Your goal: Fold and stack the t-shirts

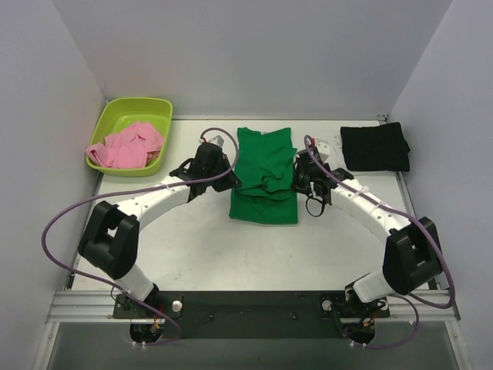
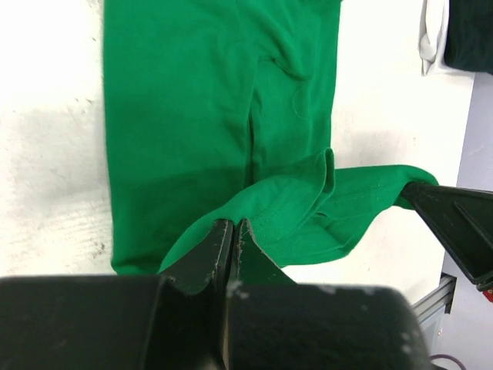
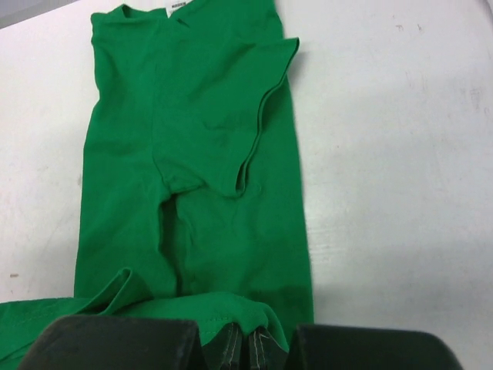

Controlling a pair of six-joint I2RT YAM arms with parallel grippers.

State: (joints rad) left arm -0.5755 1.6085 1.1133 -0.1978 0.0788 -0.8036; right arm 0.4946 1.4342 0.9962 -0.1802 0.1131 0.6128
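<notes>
A green t-shirt [image 1: 266, 154] is lying right of the lime tub [image 1: 135, 101], long axis running near to far. The left gripper [image 2: 233, 243] and right gripper [image 3: 240, 339] are each clamping a raised fold at its opposite sides.
</notes>
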